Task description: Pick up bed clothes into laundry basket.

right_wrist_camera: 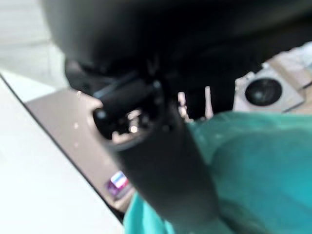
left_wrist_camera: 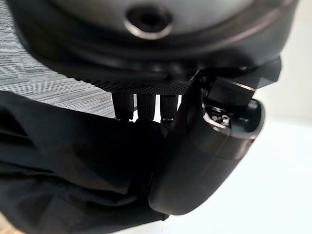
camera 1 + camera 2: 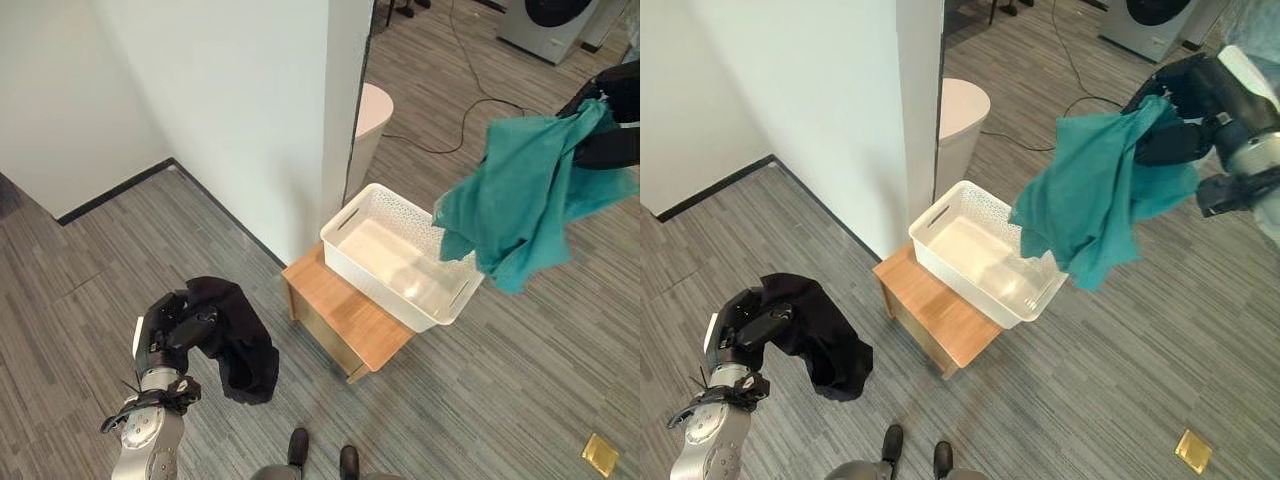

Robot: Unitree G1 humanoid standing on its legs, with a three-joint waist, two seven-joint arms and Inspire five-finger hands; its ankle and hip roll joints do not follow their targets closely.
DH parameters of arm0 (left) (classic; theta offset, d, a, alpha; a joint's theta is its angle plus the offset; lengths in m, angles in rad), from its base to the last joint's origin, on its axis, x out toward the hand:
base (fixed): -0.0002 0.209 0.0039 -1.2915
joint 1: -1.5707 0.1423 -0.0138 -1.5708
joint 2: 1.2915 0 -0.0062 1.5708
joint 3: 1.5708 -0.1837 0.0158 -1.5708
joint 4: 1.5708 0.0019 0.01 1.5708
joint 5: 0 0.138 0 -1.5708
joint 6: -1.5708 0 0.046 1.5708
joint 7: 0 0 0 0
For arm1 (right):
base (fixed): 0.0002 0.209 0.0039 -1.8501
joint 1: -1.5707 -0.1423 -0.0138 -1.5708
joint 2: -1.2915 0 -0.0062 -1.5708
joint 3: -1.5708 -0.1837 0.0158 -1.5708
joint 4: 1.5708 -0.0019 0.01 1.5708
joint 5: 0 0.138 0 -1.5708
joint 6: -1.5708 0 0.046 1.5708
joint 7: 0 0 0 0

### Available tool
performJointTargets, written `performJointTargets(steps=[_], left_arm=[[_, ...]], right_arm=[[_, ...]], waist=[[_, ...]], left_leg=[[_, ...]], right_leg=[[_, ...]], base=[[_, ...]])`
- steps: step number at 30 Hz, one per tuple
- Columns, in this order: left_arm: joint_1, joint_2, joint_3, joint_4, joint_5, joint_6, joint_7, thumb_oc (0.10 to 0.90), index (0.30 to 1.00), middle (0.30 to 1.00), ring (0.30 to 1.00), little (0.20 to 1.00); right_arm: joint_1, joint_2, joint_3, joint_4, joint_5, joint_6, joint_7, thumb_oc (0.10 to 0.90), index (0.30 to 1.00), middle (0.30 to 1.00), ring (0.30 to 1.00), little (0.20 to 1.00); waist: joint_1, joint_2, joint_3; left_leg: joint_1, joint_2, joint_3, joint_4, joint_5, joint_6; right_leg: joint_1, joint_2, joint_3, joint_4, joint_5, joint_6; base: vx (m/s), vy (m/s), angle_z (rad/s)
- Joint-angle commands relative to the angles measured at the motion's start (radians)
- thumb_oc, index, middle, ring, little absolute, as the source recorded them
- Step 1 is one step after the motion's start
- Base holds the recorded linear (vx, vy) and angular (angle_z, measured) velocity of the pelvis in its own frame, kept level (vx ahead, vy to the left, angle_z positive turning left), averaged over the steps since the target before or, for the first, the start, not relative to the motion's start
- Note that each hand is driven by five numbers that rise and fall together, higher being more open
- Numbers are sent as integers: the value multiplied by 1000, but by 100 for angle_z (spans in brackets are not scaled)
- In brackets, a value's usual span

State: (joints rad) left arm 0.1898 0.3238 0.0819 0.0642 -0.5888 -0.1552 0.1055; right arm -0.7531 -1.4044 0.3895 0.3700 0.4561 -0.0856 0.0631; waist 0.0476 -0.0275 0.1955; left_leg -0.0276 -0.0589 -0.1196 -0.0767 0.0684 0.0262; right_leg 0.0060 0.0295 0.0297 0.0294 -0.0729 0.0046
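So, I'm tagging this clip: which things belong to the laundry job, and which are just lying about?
Job: teal cloth in right hand; black cloth in left hand; white basket on wooden stand.
Lying about: washing machine, white bin.

**Materials and finishes**

The teal cloth (image 3: 1095, 205) is soft, matt fabric in loose folds. The black garment (image 3: 235, 335) is matt, creased cloth. The white laundry basket (image 3: 400, 255) is smooth, slightly glossy plastic with perforated walls. The low stand (image 3: 345, 315) beneath it has a smooth, matt wood-grain finish. The floor (image 3: 480, 400) is grey, streaked, matt planking. The wall (image 3: 230, 110) is smooth and matt white.
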Motion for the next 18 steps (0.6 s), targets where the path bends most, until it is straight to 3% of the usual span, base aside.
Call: performJointTargets(steps=[1, 10, 18], left_arm=[[-27, 95, 45, -164, -17, -139, -21, 400, 300, 300, 300, 300], [-37, 76, 28, -156, -29, -137, -11, 400, 300, 300, 300, 300], [-46, 77, 20, -158, -25, -131, 0, 400, 300, 300, 300, 300]], right_arm=[[-248, -52, 14, 82, -22, -48, -61, 400, 300, 300, 300, 300], [-421, 4, 215, 97, -81, -16, -31, 400, 300, 300, 300, 300], [-432, 57, 272, 63, -125, 6, -5, 400, 300, 300, 300, 300]], waist=[[28, -41, -68], [50, -34, -47], [65, -27, -23]], left_leg=[[-11, 12, 29, -10, -34, -57], [-35, 6, -1, -9, -18, -64], [-51, 3, -21, -9, -9, -66]], right_leg=[[-58, -59, 66, 77, -49, 100], [-66, -60, 37, 74, -50, 95], [-76, -60, 19, 73, -49, 92]], base=[[-13, -17, 13], [-11, -17, 14], [-16, -20, 9]])
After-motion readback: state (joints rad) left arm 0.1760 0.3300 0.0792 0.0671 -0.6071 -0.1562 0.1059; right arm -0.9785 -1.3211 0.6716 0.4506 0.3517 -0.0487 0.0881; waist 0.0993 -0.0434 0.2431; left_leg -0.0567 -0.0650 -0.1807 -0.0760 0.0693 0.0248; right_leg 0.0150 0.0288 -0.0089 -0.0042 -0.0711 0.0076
